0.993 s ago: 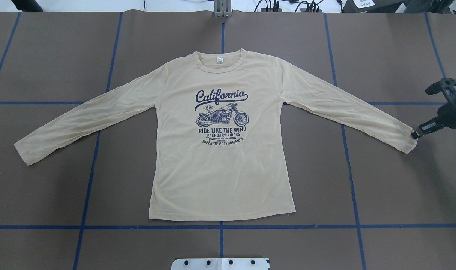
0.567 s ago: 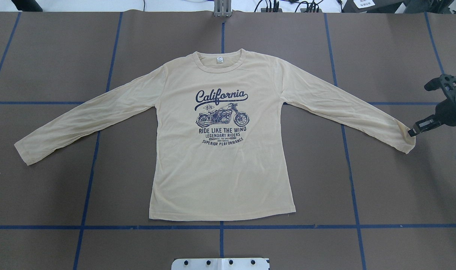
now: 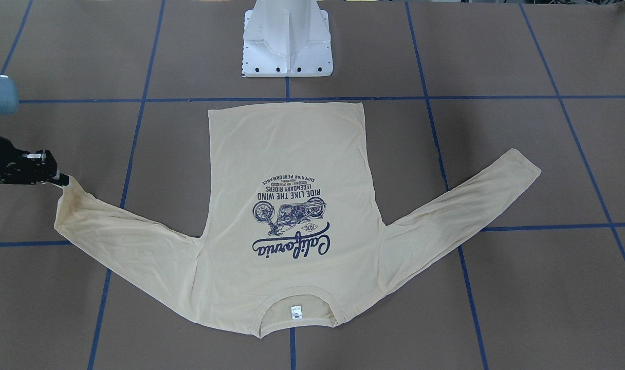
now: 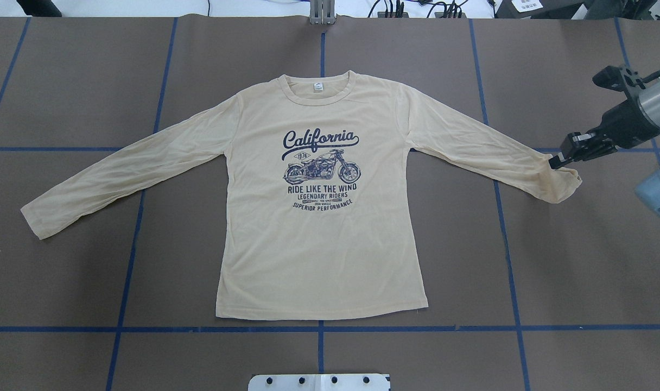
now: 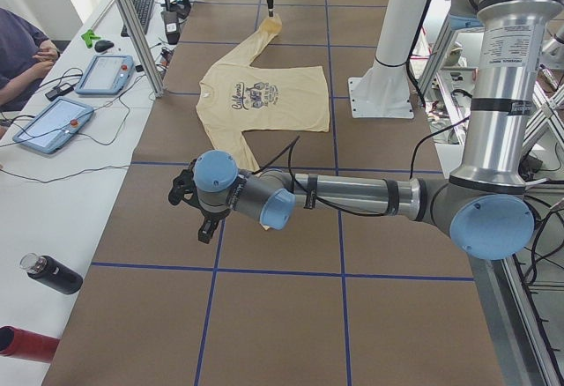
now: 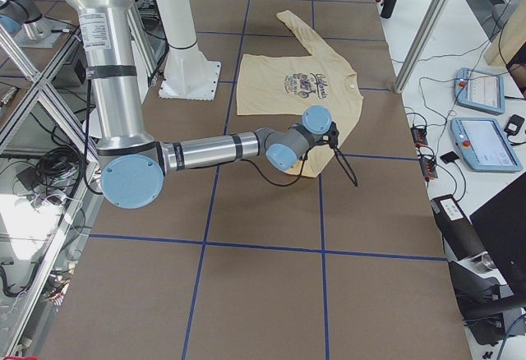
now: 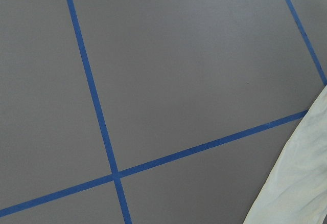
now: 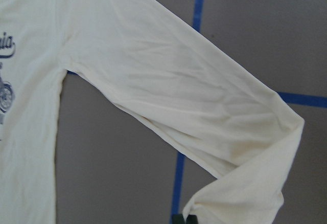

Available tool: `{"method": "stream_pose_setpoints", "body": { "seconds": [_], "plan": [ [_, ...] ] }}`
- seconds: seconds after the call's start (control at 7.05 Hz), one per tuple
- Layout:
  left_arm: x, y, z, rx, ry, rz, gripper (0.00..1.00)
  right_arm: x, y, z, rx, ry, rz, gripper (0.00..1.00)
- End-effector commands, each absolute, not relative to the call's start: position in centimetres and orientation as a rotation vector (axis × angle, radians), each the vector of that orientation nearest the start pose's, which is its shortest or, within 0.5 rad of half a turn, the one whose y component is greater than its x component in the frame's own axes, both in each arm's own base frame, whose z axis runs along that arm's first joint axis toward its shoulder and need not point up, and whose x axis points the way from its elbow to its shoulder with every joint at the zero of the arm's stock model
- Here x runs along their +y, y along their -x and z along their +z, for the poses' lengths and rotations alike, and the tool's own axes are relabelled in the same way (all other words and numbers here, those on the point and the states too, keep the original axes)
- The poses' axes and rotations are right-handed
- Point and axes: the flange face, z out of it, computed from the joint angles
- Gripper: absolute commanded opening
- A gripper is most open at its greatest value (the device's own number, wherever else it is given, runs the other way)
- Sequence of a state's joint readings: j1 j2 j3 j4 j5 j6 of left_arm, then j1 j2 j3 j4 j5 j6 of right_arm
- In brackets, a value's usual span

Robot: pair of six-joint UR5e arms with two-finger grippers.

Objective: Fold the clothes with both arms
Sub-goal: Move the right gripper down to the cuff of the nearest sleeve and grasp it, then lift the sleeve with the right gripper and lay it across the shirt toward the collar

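right end effector (image 4: 555, 161) pinches shirt (image 4: 319, 250) cuff (image 4: 566, 183) | left end effector (image 5: 206, 227): cannot tell | pedestal (image 3: 287, 46) nearby

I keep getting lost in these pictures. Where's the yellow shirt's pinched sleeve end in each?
Front-facing: far left, pinched cuff of the pale cream-yellow shirt.
Overhead: right side.
Exterior left: top, far.
Exterior right: middle.
Right wrist: bottom right.
Left wrist: not there.
Others share: navy California print.

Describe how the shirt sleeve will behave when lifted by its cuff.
Likely floppy: the sleeve doubles over at the right gripper. Probably light: the thin fabric wrinkles. The shirt would probably sag and trail, not lift whole.
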State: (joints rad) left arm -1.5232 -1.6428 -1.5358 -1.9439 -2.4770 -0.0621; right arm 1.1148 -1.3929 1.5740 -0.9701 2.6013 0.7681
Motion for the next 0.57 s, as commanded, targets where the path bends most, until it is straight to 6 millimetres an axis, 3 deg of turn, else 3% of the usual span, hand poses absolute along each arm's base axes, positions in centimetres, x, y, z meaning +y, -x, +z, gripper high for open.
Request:
{"method": "stream_pose_setpoints", "body": {
  "seconds": [0.0, 0.43],
  "plan": [
    [-54.2, 2.9, 59.4, 0.913, -0.320, 0.165, 1.00, -57.9, 23.3, 36.4, -1.279, -0.033, -0.066, 0.00],
    [-55.6, 2.9, 60.1, 0.907, -0.307, 0.158, 1.00, -64.8, 28.2, 21.1, -1.353, -0.070, -0.064, 0.00]
  ]
}}
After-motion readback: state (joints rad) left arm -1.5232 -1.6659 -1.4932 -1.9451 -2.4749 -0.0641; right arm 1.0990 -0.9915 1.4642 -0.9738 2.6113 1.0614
